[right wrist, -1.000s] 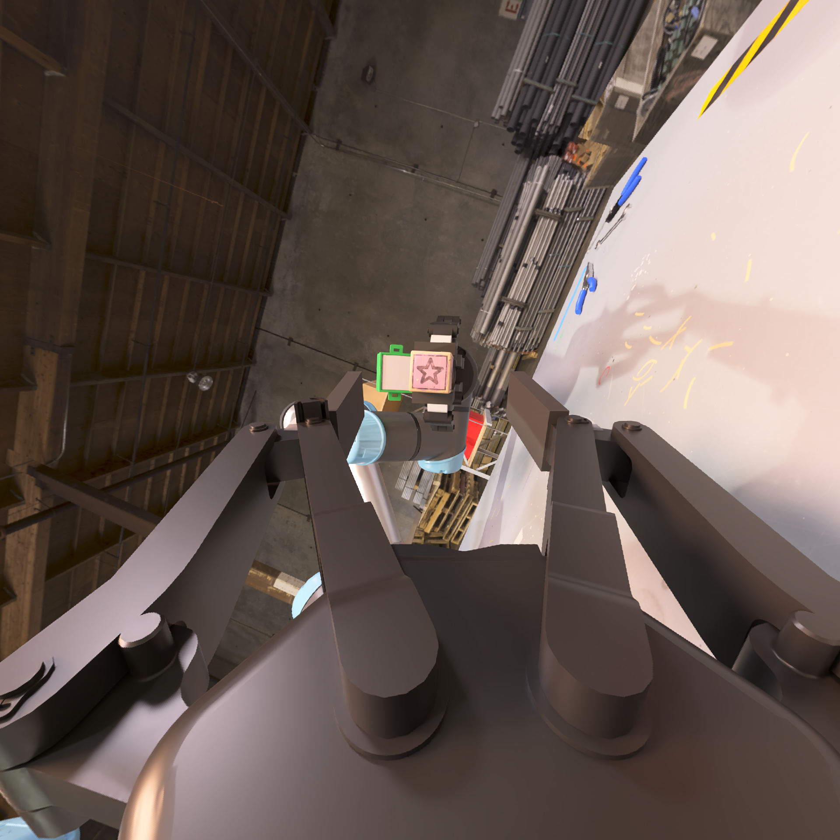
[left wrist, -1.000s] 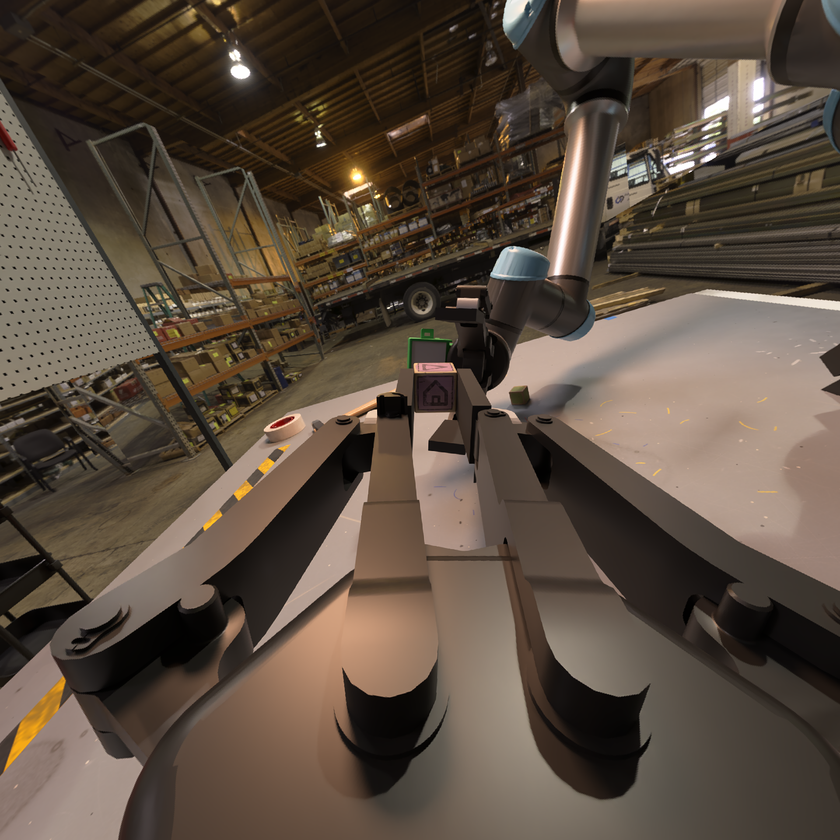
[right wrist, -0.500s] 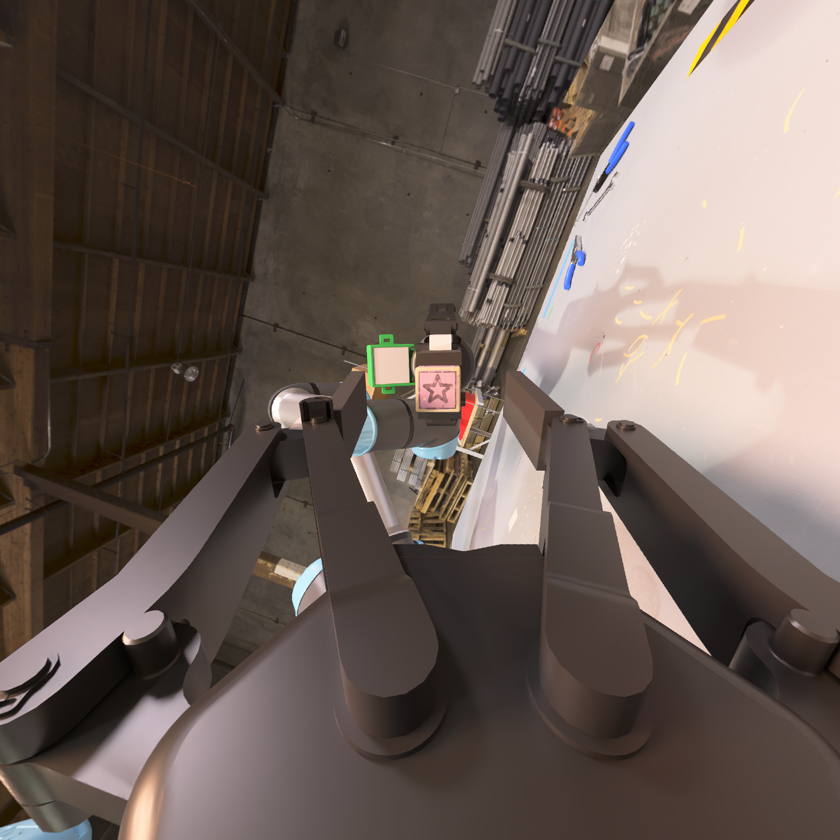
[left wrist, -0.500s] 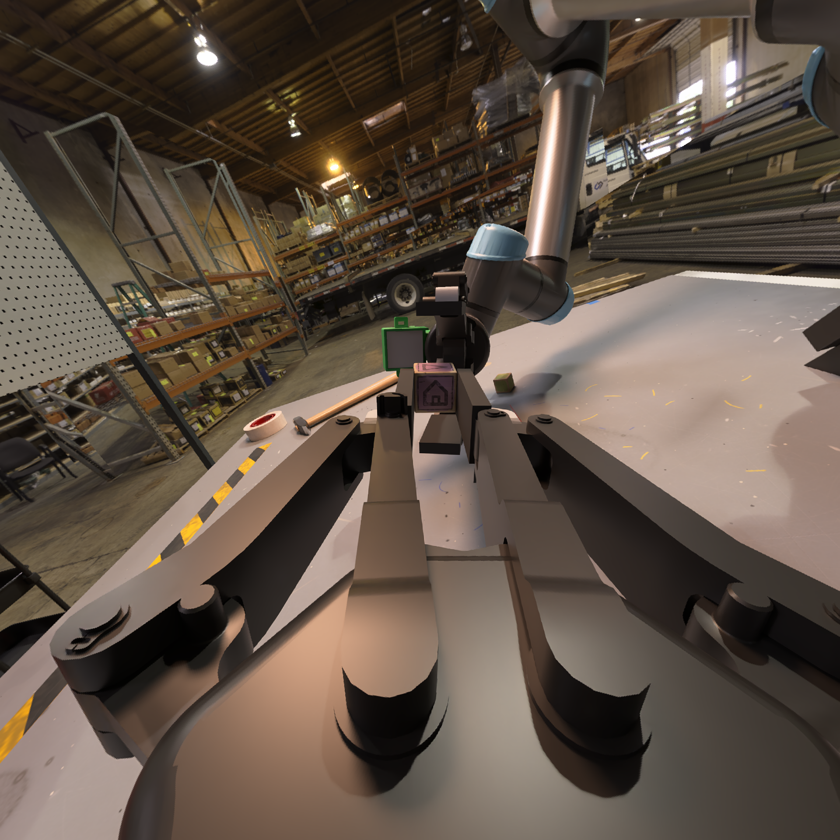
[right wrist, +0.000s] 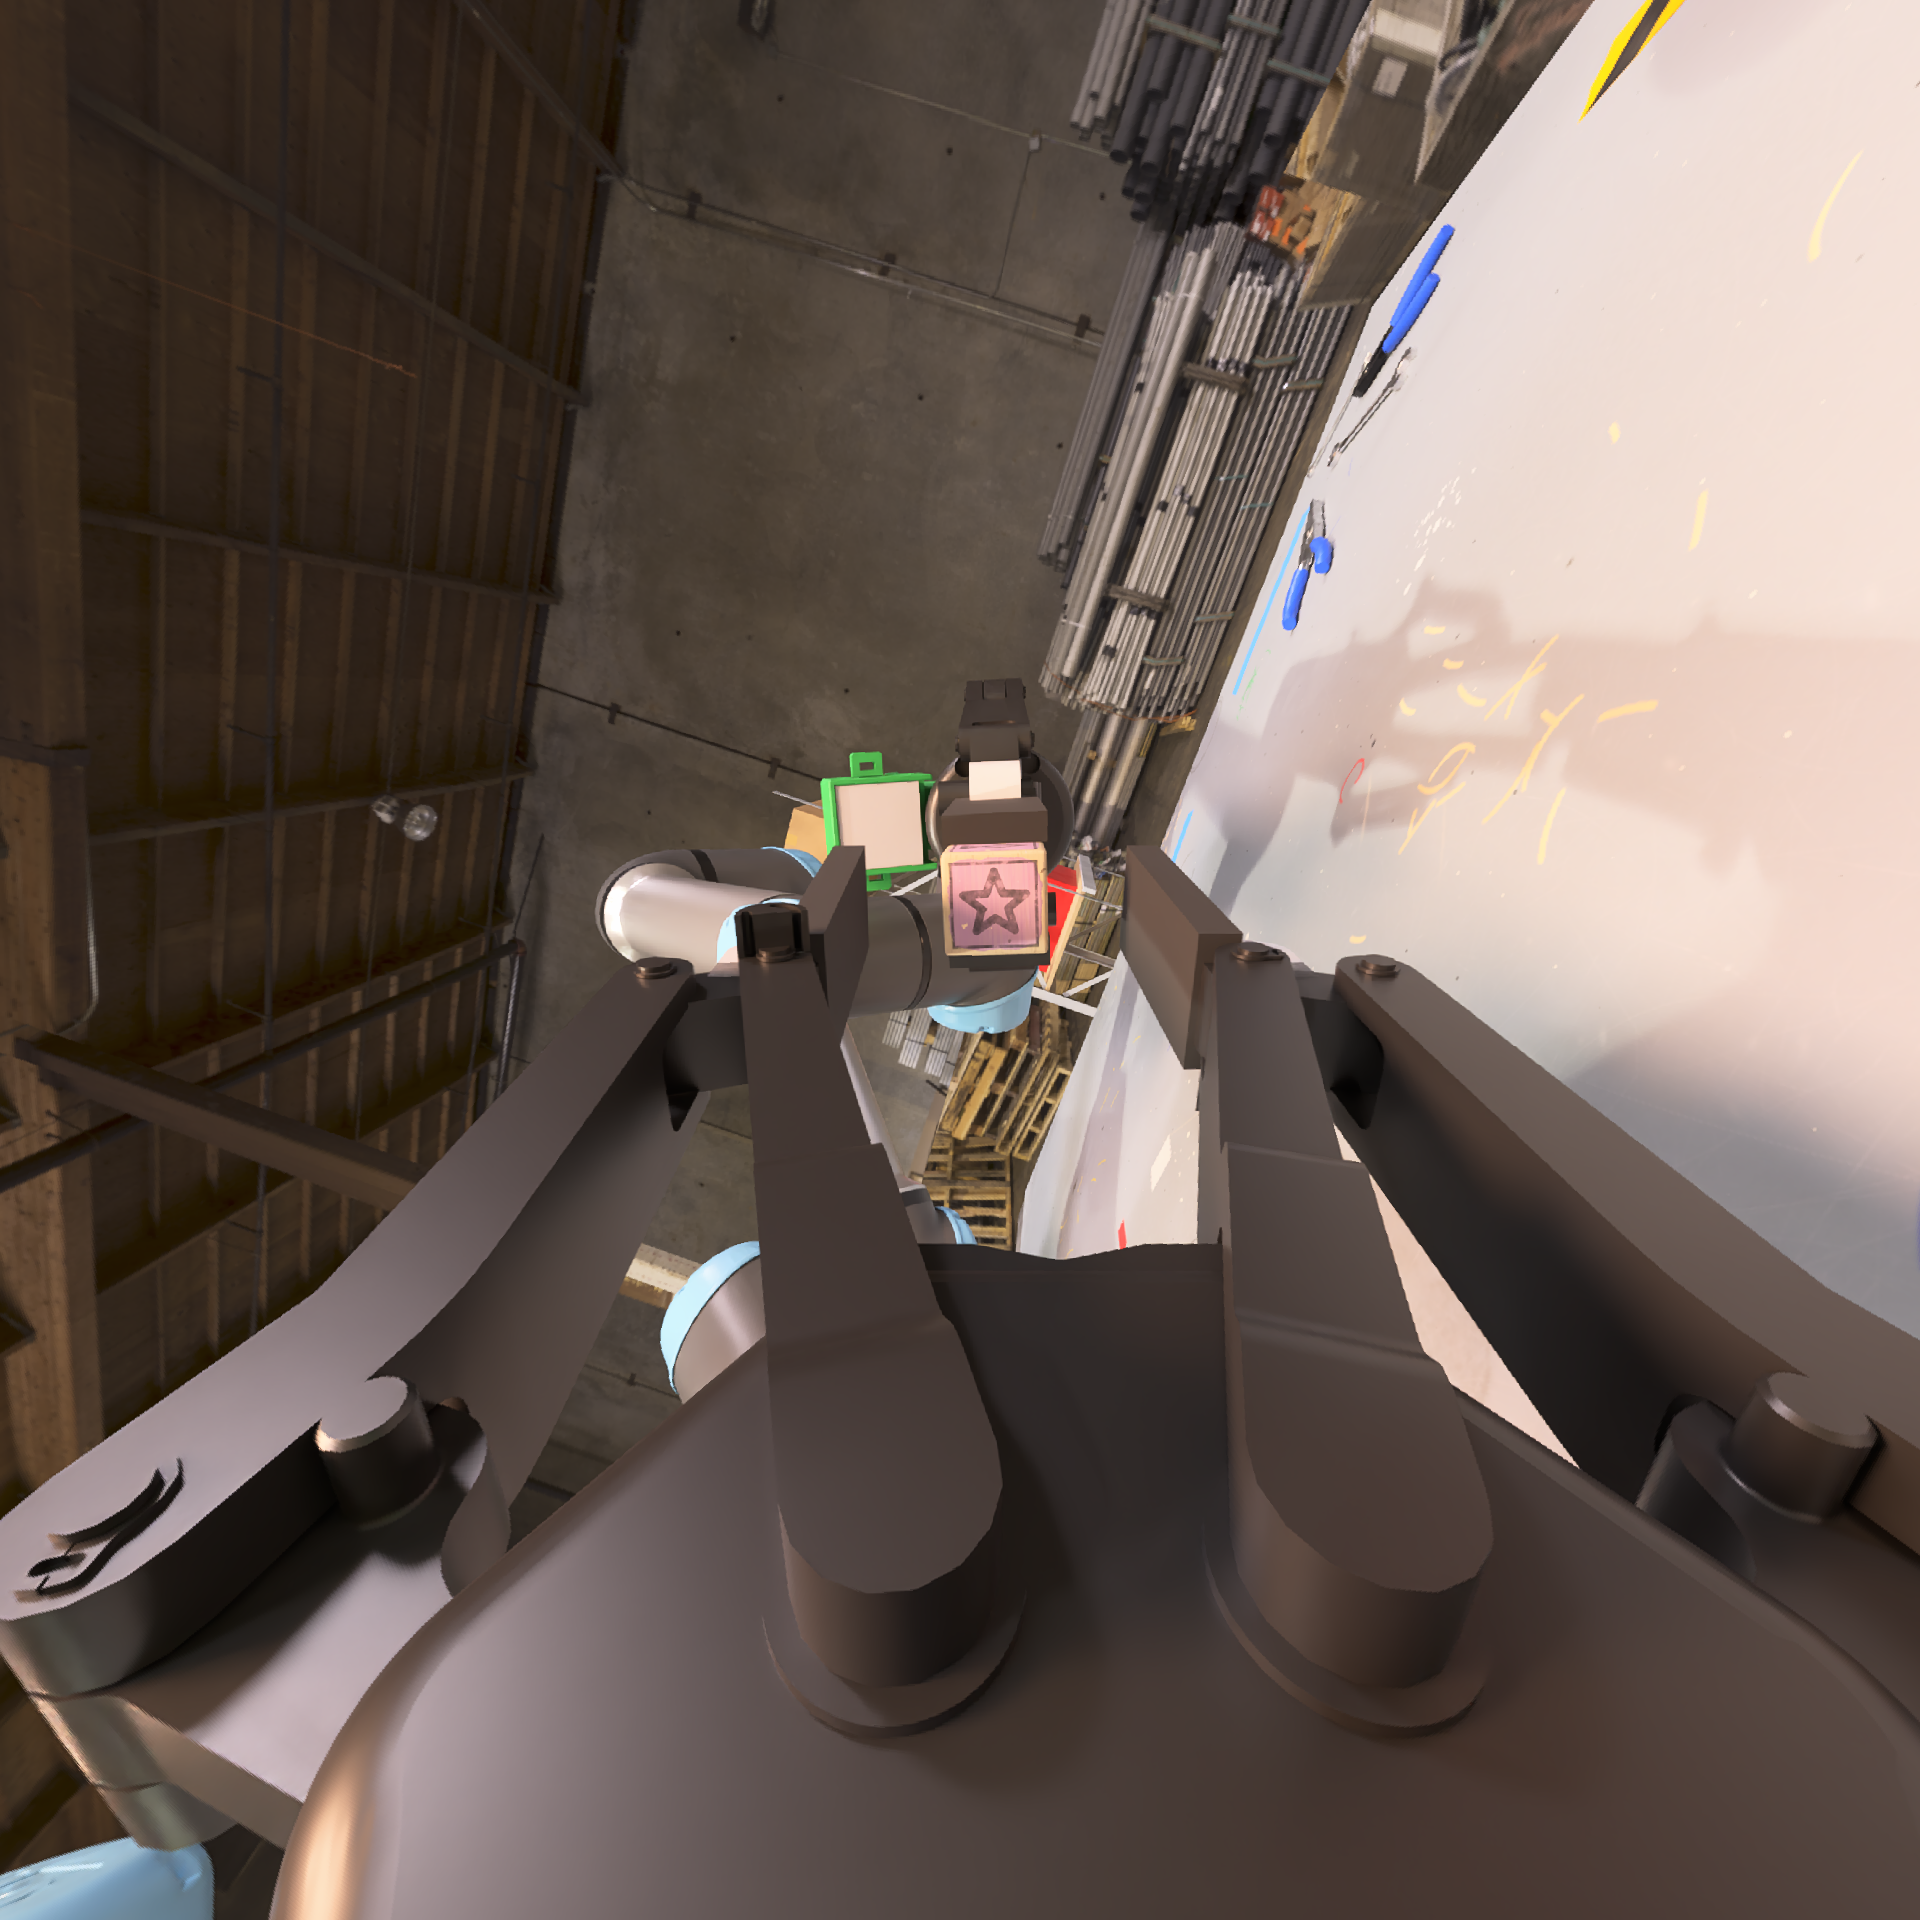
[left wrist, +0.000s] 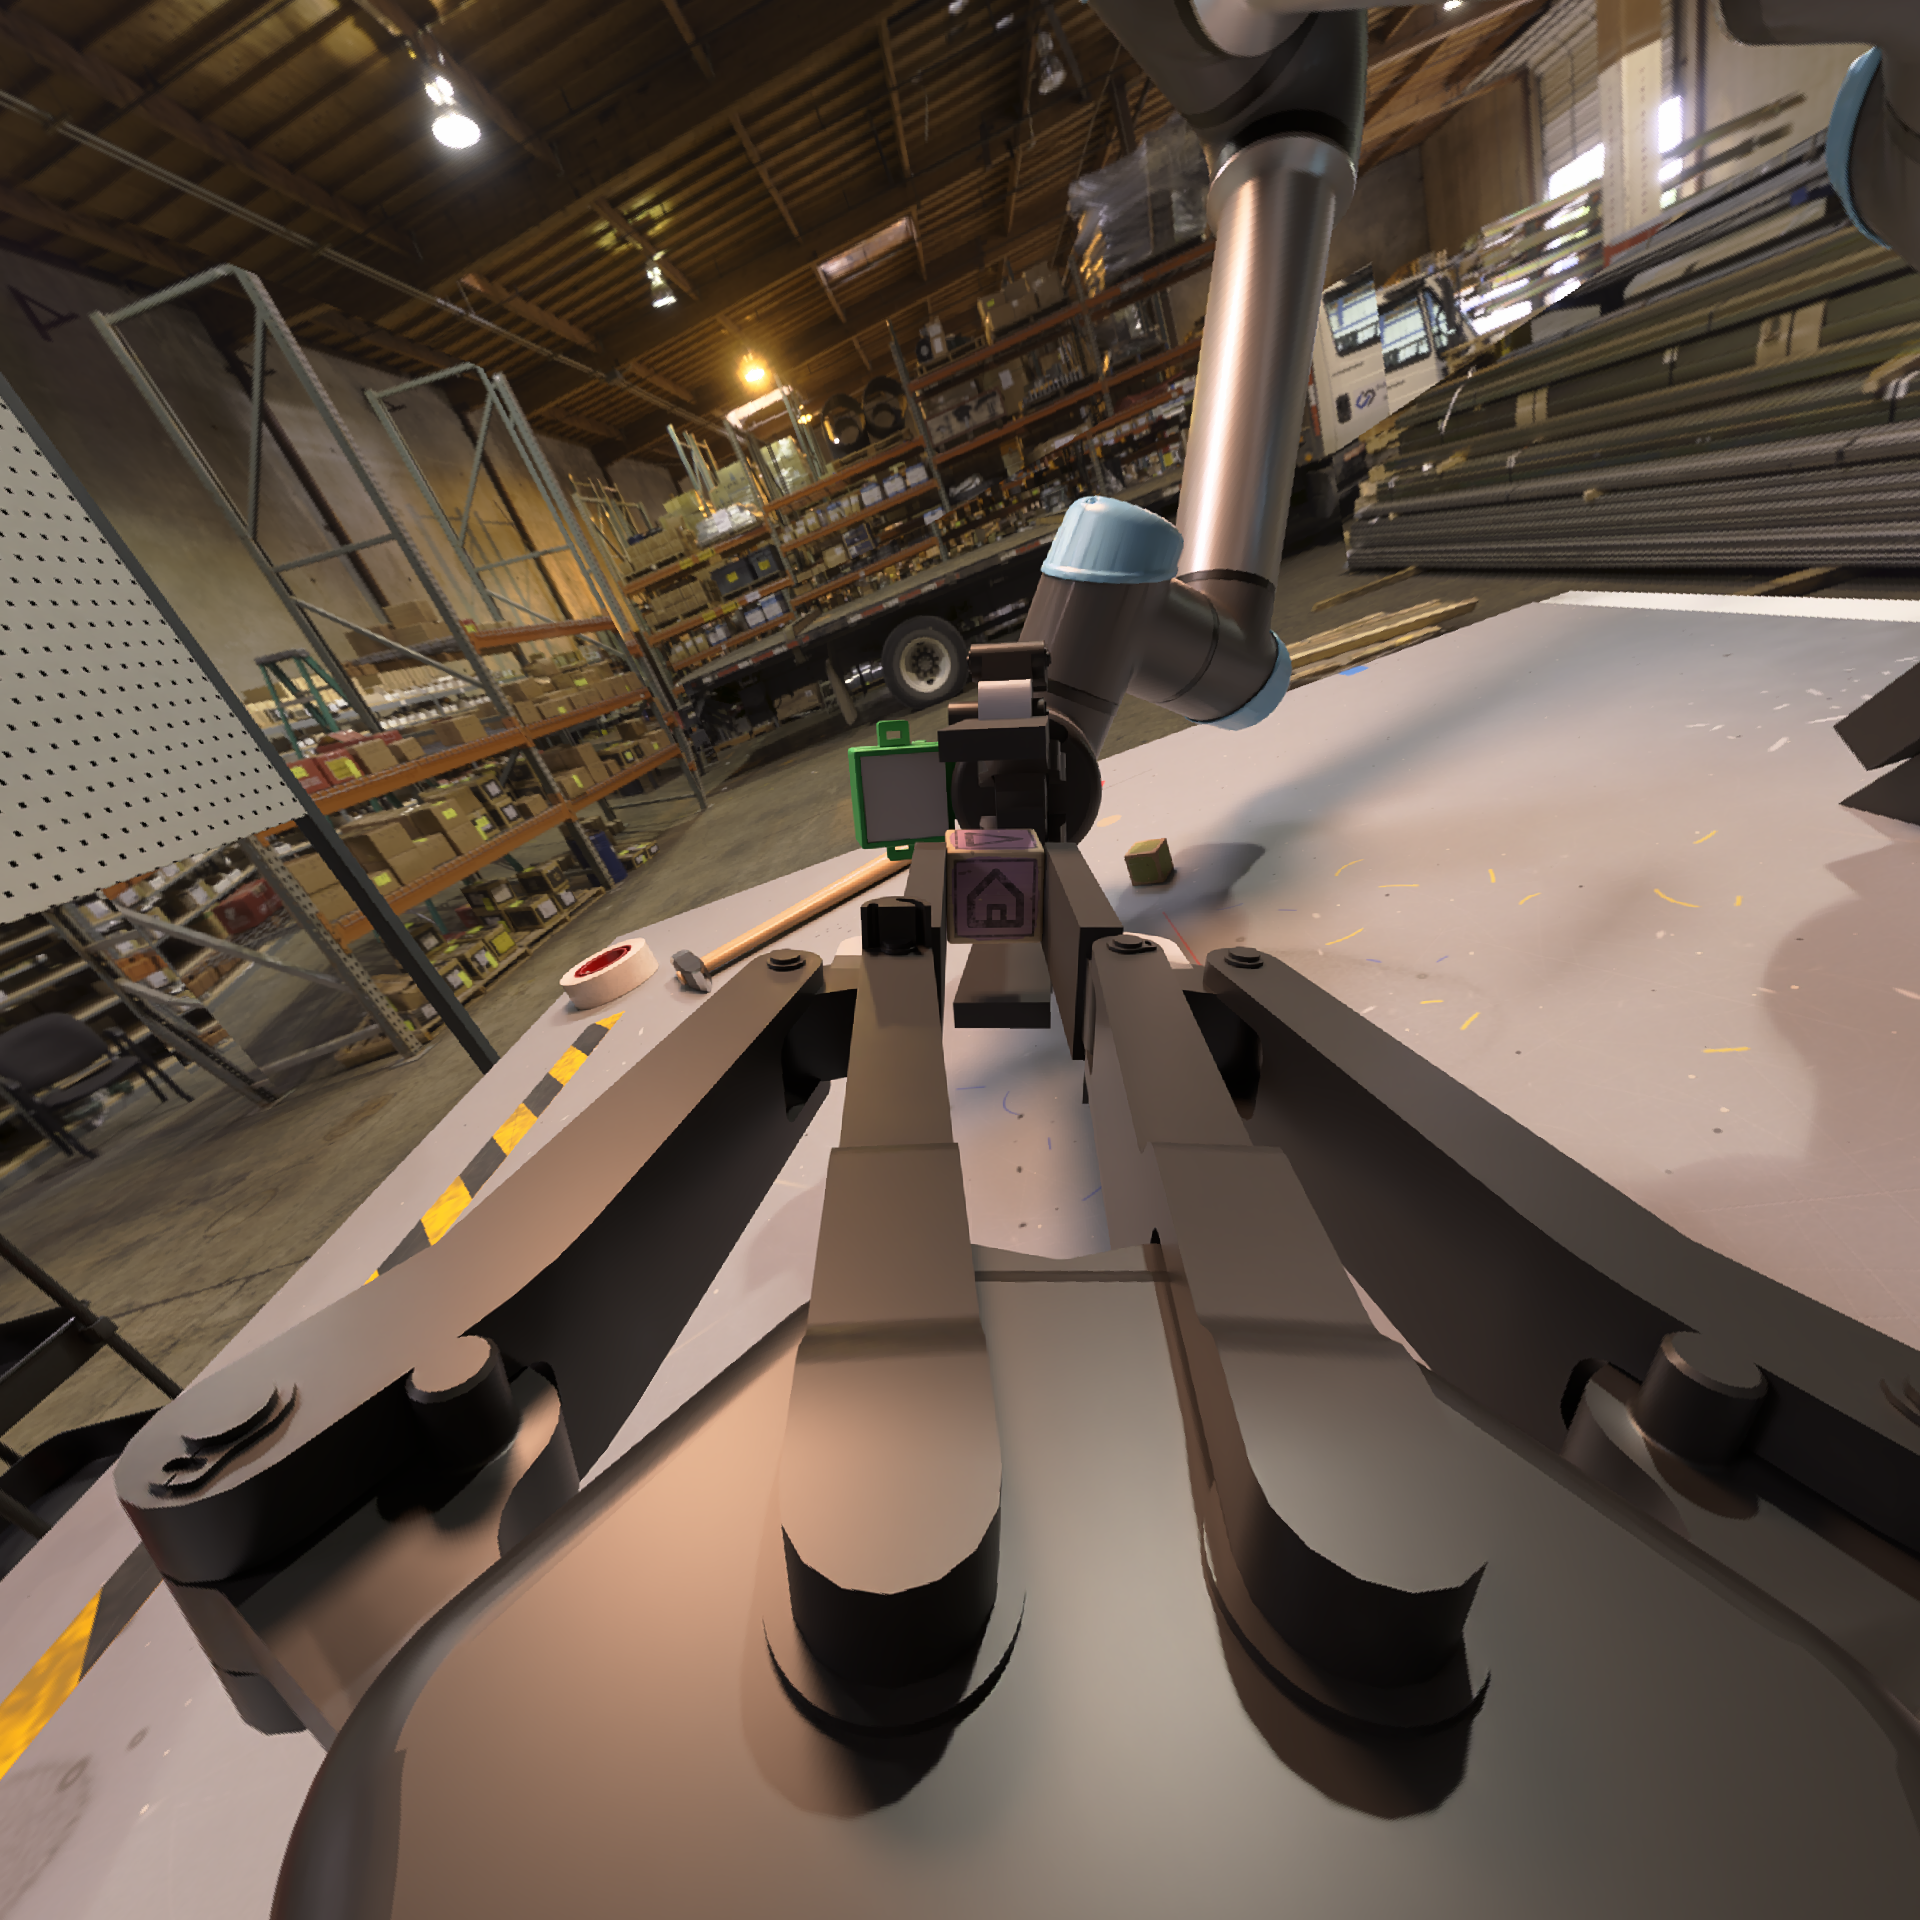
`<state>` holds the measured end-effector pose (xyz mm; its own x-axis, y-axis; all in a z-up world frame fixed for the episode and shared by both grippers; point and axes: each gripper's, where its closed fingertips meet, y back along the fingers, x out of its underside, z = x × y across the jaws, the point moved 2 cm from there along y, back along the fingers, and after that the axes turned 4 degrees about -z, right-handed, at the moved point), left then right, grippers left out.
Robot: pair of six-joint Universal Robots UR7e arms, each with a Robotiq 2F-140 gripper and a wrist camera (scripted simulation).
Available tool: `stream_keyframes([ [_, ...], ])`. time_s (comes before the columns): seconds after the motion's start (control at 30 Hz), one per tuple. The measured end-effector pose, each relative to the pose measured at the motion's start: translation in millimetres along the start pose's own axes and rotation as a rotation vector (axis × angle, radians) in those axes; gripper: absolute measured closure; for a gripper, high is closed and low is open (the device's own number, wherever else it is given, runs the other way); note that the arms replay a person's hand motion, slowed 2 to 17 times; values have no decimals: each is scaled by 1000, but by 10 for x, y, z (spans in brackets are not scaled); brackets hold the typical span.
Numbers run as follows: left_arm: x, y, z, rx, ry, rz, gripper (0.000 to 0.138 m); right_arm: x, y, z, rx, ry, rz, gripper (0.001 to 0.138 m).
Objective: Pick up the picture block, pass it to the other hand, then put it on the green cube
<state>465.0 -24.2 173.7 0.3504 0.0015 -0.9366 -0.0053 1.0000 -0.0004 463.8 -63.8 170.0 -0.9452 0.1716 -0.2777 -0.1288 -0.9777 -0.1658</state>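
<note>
Held clear of the bench point(left wrist: 1558, 935), the left hand point(left wrist: 992, 914) pinches the picture block point(left wrist: 992, 899) toward the right hand point(right wrist: 992, 904), spread to receive it.

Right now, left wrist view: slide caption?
Left gripper holds the picture block above the table, facing the right gripper.

My left pincer point(left wrist: 994, 914) reaches forward, raised off the bench, its fingers drawn close and clamped on the picture block point(left wrist: 992, 899). My right pincer point(right wrist: 992, 904) faces it head-on with its fingers spread wide, one on either side of the block without touching it. My right arm point(left wrist: 1242, 416) drops from above and bends at the wrist.
</note>
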Motion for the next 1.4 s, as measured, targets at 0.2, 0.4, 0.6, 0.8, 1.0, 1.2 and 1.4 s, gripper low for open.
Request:
stream_keyframes([
  [0.2, 8, 6, -7, 6, 6, 1, 113, -2, -14, 5, -15, 1, 9, 85],
  [0.4, 15, 11, -12, 8, 3, 5, 113, 0, -29, 12, -31, -6, 18, 96],
  [0.6, 13, 15, -17, 7, -4, 5, 113, 13, -44, -2, -31, -9, 33, 104],
  [0.8, -1, 18, -24, 10, -7, 0, 113, 19, -49, -12, -29, -5, 45, 110],
  [1.0, -9, 18, -28, 10, -6, -3, 113, 23, -50, -3, -27, -5, 50, 110],
  [1.2, -18, 8, -40, 11, -1, -7, 113, 34, -42, 10, -8, 8, 63, 110],
  [1.4, -43, -12, -64, 14, 17, -19, 113, 51, -12, 41, 20, 32, 81, 112],
])
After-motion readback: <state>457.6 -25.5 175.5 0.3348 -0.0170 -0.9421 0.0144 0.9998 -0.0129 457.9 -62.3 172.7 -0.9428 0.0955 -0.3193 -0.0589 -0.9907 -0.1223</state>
